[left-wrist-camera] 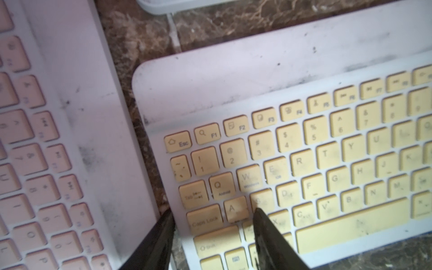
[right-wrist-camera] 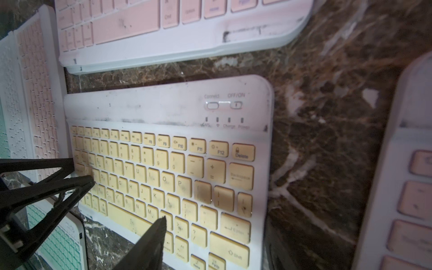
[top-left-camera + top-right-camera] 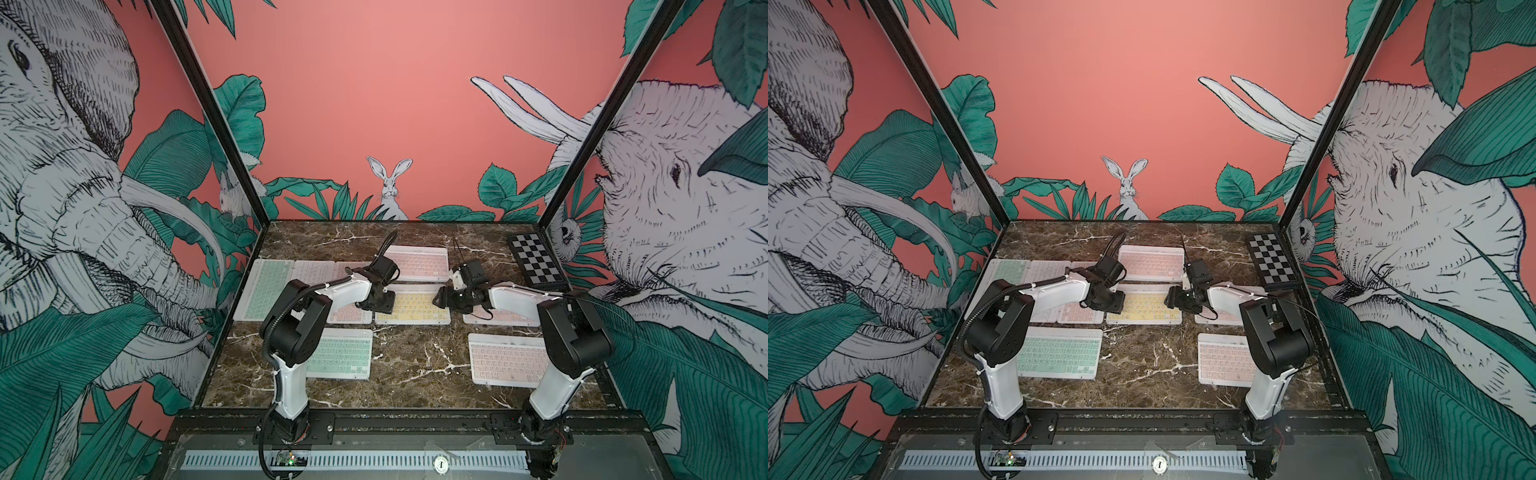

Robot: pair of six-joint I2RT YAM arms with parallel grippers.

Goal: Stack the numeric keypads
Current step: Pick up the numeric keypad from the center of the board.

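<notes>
Left end effector (image 1: 212,215) narrowly parted astride yellow keypad (image 1: 327,163) left edge, grip unclear; right end effector (image 3: 440,299) spread above it.

Black-and-white checkered board (image 3: 539,260) lying flat at the far right corner of the dark brown, white-veined marble tabletop (image 3: 415,361). Behind and beside, pink wallpaper with grey elephants (image 3: 62,199), green leaves and a white rabbit (image 3: 390,187). Black metal corner posts (image 3: 208,112). Along the near edge, a grey slotted strip (image 3: 353,461).
</notes>
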